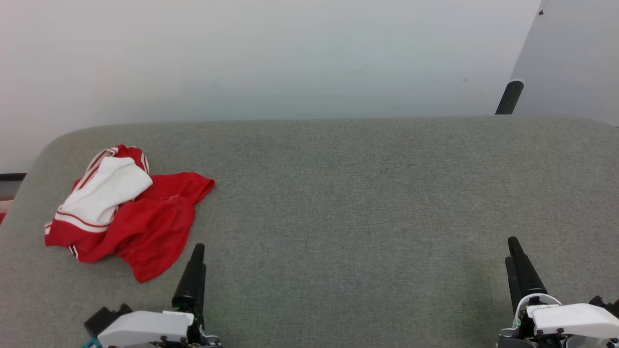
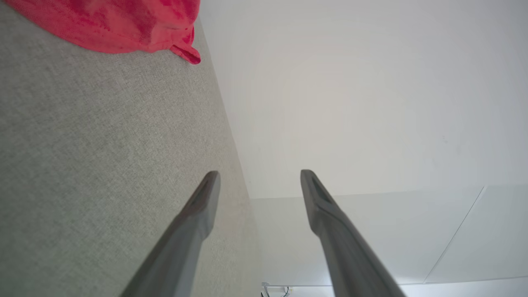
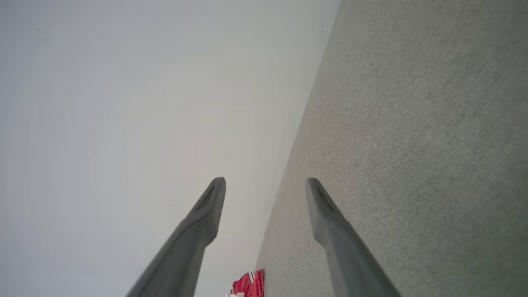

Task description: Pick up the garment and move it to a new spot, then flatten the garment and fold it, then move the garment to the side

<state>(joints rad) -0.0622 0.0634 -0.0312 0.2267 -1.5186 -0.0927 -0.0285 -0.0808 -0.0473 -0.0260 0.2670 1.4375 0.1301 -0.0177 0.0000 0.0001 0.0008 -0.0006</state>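
Overall, the grey fabric bench (image 1: 338, 193) spanned the head view, its far edge meeting a pale wall. The garment (image 1: 130, 212) lay crumpled in a heap at the bench's left end, between the far and near edges, with a white sleeve folded on top of the red body and striped trim showing. The left gripper (image 1: 197, 251) hung at the near edge, close to the garment's nearest fold but apart from it; its wrist view showed the fingers (image 2: 206, 198) spread wide with nothing between them. The right gripper (image 1: 515, 244) was near the bench's near right corner, well apart from the garment, fingers (image 3: 212, 202) likewise spread and empty.
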